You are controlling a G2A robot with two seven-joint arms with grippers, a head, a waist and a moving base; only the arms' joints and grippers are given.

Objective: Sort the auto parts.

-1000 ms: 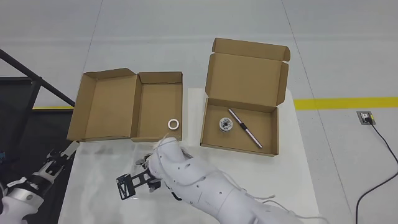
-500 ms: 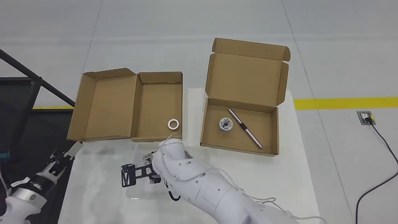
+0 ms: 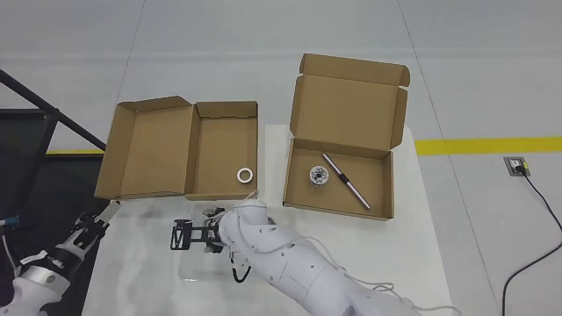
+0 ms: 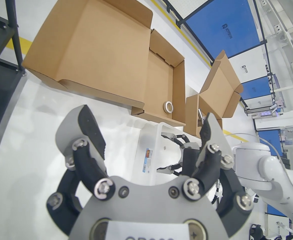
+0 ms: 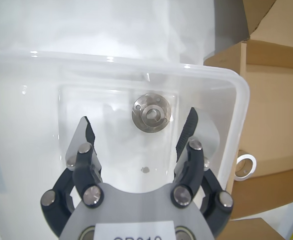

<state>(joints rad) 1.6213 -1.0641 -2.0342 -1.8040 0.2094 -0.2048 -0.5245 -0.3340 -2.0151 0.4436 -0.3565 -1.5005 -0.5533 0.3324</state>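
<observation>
A clear plastic bin (image 5: 239, 86) holds a round metal flange (image 5: 151, 116). My right gripper (image 5: 138, 123) hangs open just above it, the flange lying between and slightly beyond the fingertips. In the top view the right gripper (image 3: 180, 234) is over the bin (image 3: 204, 268), near the left cardboard box (image 3: 224, 114). That box holds a white ring (image 3: 244, 175). The right cardboard box (image 3: 347, 110) holds a small gear-like part (image 3: 318, 175) and a metal rod (image 3: 345, 180). My left gripper (image 4: 146, 116) is open and empty at the table's left edge (image 3: 105, 217).
Both boxes stand open with lids folded back along the far side of the white table (image 3: 413, 254). A black frame (image 3: 35, 105) stands off the table's left side. From the left wrist view, the ring (image 4: 168, 106) and the right gripper (image 4: 176, 151) are ahead.
My right gripper has moved away from the table's near edge toward the left box, over the bin. The left arm has shifted slightly.
</observation>
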